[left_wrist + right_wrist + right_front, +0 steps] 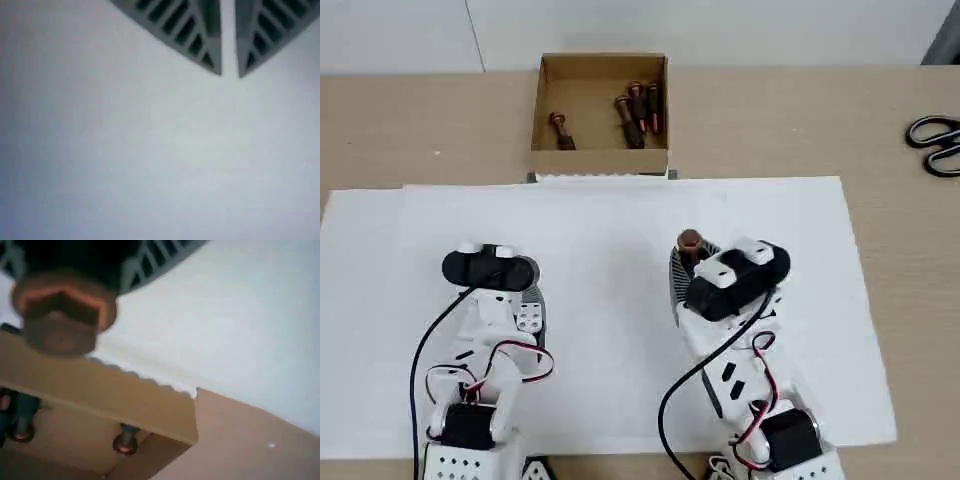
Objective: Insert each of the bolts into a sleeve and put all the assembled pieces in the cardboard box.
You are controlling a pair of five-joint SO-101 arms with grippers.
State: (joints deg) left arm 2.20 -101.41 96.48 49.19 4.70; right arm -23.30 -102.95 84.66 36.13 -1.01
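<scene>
High view: cardboard box point(600, 160) holds four bolts point(628, 118); right gripper point(688, 258) clamps another bolt point(690, 240) (left gripper point(229, 70) closed, empty).

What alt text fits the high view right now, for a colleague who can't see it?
The right gripper holds a copper-headed bolt above the white paper sheet, short of the cardboard box, which holds four assembled pieces. The left gripper sits over the paper; scissors lie on the bare table beyond it.
</scene>
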